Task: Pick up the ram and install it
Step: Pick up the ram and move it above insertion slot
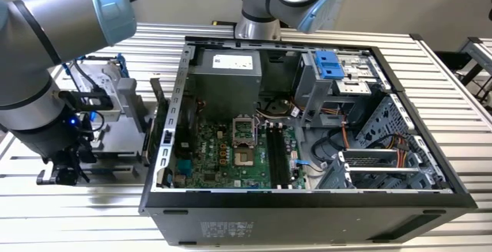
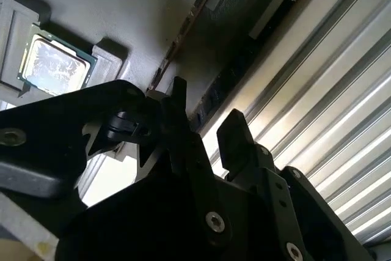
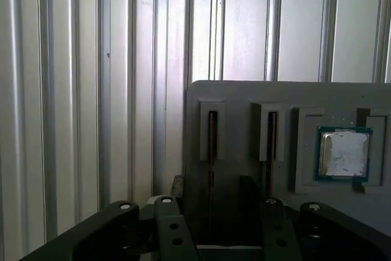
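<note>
A grey holder block point(image 3: 238, 93) lies on the ribbed metal bench point(image 3: 73, 90), at about 9 o'clock from the open computer case point(image 1: 307, 217) in the exterior view. The block has two narrow slots side by side and a square recess. The ram point(image 3: 212, 145) stands on edge in one slot. A second thin stick point(image 3: 270, 145) stands on edge in the neighbouring slot, and a small square silver chip point(image 3: 343, 154) lies flat in the recess.

The ram's long axis runs along its slot, parallel to the bench's ribs and to the second stick. One end points toward the gripper point(image 3: 211, 184) and the other toward the block's far edge. Its thin top edge faces up out of the slot.

The arm point(image 1: 38, 90) reaches down over the block. The jaws are spread apart, one on each side of the ram's near end, with a gap visible between them in both wrist views. They are not clamped on it.

Inside the case, the green motherboard point(image 1: 223, 160) lies flat on the floor. Its processor socket point(image 1: 242, 134) is near the middle, and the long black slots point(image 1: 278, 154) run roughly from 12 to 6 o'clock just beside it. A grey power supply point(image 1: 224, 79) sits at about 11 o'clock in the case and a blue drive caddy point(image 1: 328, 64) at about 1 o'clock.
</note>
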Available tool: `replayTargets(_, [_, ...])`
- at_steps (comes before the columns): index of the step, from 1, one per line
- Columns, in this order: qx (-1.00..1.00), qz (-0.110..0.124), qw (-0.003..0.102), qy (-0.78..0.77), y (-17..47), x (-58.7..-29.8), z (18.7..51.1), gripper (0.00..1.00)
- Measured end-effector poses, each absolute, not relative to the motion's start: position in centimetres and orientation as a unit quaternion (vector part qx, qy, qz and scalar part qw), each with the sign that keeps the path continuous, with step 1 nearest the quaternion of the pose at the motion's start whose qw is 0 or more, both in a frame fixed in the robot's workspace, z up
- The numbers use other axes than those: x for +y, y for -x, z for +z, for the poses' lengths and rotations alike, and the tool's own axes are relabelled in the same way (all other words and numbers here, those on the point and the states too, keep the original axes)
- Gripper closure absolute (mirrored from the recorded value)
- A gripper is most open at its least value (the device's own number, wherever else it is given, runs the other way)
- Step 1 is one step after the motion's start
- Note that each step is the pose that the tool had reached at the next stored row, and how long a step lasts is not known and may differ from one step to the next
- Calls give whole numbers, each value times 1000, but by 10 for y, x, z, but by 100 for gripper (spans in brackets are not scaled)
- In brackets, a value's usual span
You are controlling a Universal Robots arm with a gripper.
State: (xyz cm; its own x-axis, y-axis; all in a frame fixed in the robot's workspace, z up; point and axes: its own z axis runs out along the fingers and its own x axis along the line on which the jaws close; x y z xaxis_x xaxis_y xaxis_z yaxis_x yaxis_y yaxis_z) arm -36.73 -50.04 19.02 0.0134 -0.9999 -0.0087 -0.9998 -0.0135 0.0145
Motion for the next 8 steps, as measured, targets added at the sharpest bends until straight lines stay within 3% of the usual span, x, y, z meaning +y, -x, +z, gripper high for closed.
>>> replayTargets(8, [-701, -8, 2, -713, 367, -500, 192, 0])
